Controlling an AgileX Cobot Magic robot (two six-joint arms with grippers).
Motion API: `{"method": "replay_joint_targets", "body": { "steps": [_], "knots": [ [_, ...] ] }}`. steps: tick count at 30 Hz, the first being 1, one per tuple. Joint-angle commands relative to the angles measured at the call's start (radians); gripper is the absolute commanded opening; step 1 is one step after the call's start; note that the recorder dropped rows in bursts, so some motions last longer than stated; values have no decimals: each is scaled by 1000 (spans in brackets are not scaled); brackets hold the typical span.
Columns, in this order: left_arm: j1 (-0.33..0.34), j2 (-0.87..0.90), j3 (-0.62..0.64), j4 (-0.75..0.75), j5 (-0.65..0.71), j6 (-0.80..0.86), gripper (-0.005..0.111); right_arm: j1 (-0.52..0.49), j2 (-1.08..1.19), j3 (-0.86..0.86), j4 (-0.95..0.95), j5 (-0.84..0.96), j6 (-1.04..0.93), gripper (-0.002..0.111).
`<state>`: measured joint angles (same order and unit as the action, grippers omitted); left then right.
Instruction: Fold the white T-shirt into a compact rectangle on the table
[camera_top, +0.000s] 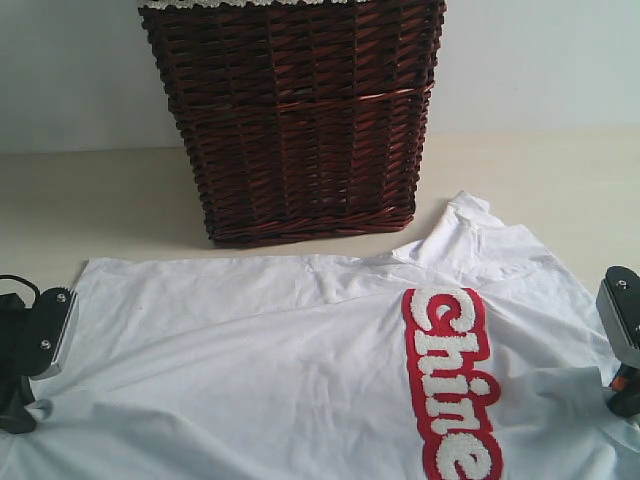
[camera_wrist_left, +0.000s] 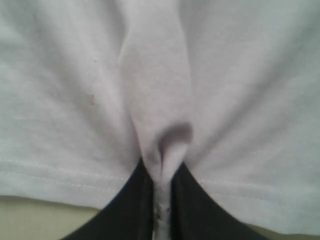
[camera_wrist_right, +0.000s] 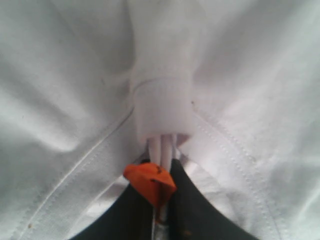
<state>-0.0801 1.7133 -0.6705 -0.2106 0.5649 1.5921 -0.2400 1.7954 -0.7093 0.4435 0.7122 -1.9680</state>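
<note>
The white T-shirt (camera_top: 260, 360) lies spread across the table (camera_top: 90, 200), its red band with fuzzy white letters (camera_top: 450, 385) running down the right half. My left gripper (camera_top: 20, 400) sits at the shirt's left edge. In the left wrist view it (camera_wrist_left: 162, 192) is shut on a pinched ridge of the T-shirt (camera_wrist_left: 155, 90) just above the hem. My right gripper (camera_top: 625, 385) sits at the shirt's right edge. In the right wrist view it (camera_wrist_right: 162, 172) is shut on a bunched fold of the T-shirt (camera_wrist_right: 162, 107), with an orange tab (camera_wrist_right: 150, 182) over the fingers.
A dark brown wicker basket (camera_top: 295, 120) with white lace trim stands behind the shirt, close to one sleeve. Bare table shows left and right of the basket and along the far edge by the pale wall.
</note>
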Motion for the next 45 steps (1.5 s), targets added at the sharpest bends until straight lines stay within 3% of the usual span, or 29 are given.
{"method": "replay_joint_targets", "body": {
  "steps": [1, 6, 13, 15, 16, 17, 19, 21, 24, 28, 38, 45],
  "knots": [
    [1, 9, 10, 12, -38, -1, 0, -4, 43, 16, -50, -40, 10, 0],
    [1, 9, 10, 5, -43, -36, 0, -4, 43, 16, -50, -38, 8, 0],
    [1, -84, -69, -3, -8, -319, 0, -4, -63, 6, -58, 14, 19, 0],
    [1, -137, -147, 17, 154, -522, 0, -4, -174, -40, -58, 113, 91, 0],
    [1, -156, -177, 23, 227, -568, 0, -4, -209, -72, -61, 172, 159, 0],
    [1, -198, -236, 39, 342, -589, 0, -4, -257, -146, -68, 305, 359, 0],
    [-8, -276, -324, 92, 477, -618, 0, -4, -338, -279, -73, 456, 499, 0],
    [-27, -372, -413, 157, 492, -622, 0, -4, -417, -400, -65, 456, 472, 0],
    [-35, -514, -536, 152, 345, -595, 0, -4, -524, -562, -47, 385, 447, 0],
    [-35, -632, -633, 152, 359, -595, 0, -4, -640, -654, -41, 392, 520, 0],
    [-35, -837, -643, 137, 366, -595, 0, -4, -837, -652, -10, 509, 555, 0],
    [-35, -994, -643, 28, 540, -597, 0, -4, -977, -652, -15, 509, 681, 0]
  ]
}}
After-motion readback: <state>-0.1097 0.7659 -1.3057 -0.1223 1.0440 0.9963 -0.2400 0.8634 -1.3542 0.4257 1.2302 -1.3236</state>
